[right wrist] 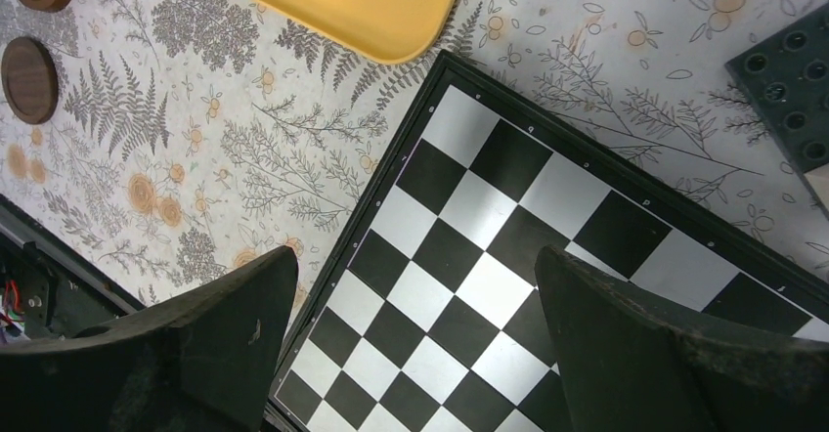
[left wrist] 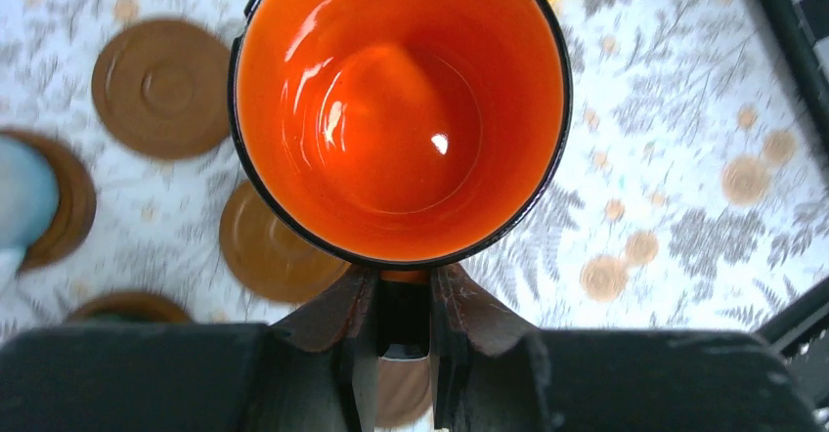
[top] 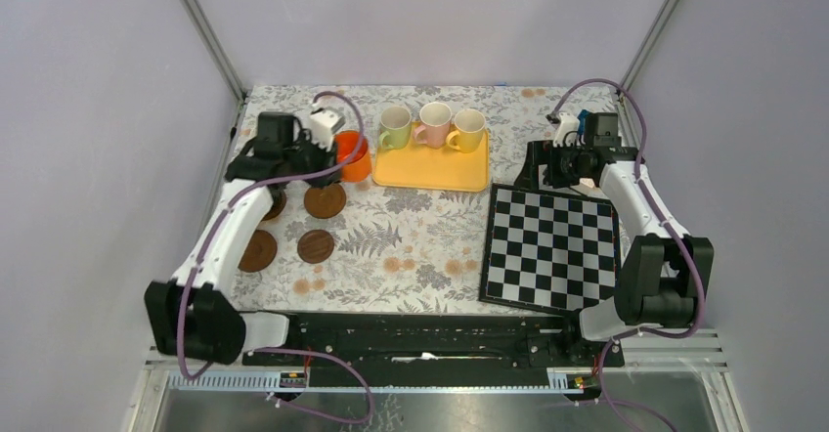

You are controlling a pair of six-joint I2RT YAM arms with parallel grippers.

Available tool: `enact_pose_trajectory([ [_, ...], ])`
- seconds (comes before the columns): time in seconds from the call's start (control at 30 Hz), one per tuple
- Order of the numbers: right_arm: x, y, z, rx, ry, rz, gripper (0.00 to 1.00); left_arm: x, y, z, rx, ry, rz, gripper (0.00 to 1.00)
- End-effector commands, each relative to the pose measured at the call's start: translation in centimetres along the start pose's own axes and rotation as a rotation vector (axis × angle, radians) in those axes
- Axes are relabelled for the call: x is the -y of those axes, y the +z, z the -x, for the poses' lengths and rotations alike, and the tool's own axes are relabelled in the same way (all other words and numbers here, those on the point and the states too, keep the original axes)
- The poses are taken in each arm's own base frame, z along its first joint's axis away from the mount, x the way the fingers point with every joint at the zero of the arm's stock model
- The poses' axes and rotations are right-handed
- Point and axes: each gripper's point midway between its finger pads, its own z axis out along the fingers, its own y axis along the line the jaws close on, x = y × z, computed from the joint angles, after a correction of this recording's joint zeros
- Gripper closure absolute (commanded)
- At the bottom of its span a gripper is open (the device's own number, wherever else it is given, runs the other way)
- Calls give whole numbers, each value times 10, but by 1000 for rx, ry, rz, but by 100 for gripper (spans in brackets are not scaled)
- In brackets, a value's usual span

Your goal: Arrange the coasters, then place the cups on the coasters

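My left gripper (left wrist: 405, 285) is shut on the handle of the orange cup (left wrist: 401, 109), which hangs upright over the floral cloth. From above, that cup (top: 353, 155) sits just beyond a bare coaster (top: 325, 199), at the tip of the left gripper (top: 337, 154). Two more bare coasters (top: 316, 246) (top: 258, 250) lie nearer the arm bases. In the left wrist view a pale blue cup (left wrist: 21, 197) stands on a coaster (left wrist: 68, 202) at the left edge. Light green (top: 395, 127), pink (top: 434, 124) and yellow (top: 467, 130) cups stand on the yellow tray (top: 430, 170). My right gripper (right wrist: 420, 295) hangs open over the chequered board (right wrist: 508, 217).
The chequered board (top: 550, 246) lies to the right of the tray. A dark block with round holes (right wrist: 787, 90) lies beyond the board. Grey walls and metal posts close in the table on three sides.
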Motion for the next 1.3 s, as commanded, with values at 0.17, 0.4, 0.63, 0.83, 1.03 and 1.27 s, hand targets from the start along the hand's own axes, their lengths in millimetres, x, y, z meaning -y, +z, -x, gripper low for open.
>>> enact_pose_trajectory([
  [0.17, -13, 5, 5, -7, -14, 58, 2, -25, -75, -66, -16, 82, 35, 100],
  [0.4, -11, 8, 3, -23, -19, 57, 2, -47, -104, -115, -74, 59, 81, 100],
  [0.63, -10, 12, -2, -38, -17, 58, 2, -70, -131, -156, -107, 42, 146, 100],
  [0.83, -9, 14, -5, -53, -15, 56, 2, -83, -147, -186, -126, 85, 181, 100],
  [1.03, -9, 15, -7, -63, -11, 54, 2, -98, -158, -209, -98, 108, 223, 100],
  [1.27, -5, 15, -8, -72, -16, 34, 2, -113, -167, -228, -32, 134, 239, 100],
])
